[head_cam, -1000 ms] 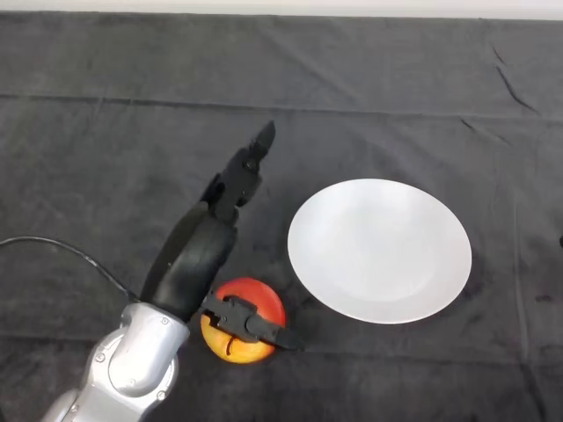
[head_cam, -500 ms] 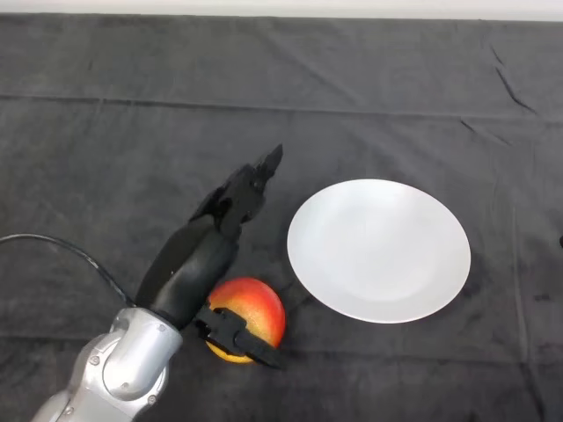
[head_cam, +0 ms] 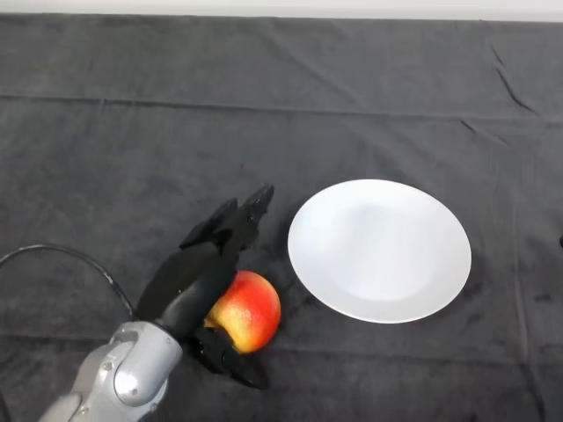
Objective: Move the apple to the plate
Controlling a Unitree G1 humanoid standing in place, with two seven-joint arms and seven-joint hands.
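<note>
A red and yellow apple (head_cam: 252,309) lies on the dark cloth, just left of the white plate (head_cam: 379,251) and below its lower left rim. My left hand (head_cam: 199,274) comes in from the lower left and rests against the apple's left side. Its fingers (head_cam: 244,216) stretch almost straight past the apple's top toward the plate. The thumb (head_cam: 230,362) reaches under the apple's near side. The apple sits in the gap between thumb and fingers, and the hand hides part of it. Nothing lies on the plate.
The dark cloth (head_cam: 132,132) covers the whole table, with creases across the far part. The table's far edge runs along the top of the view.
The fingers have dropped from raised and pointing far up the table to lying low over the apple. The thumb has slid from across the apple's front to beneath it. The apple has shifted slightly.
</note>
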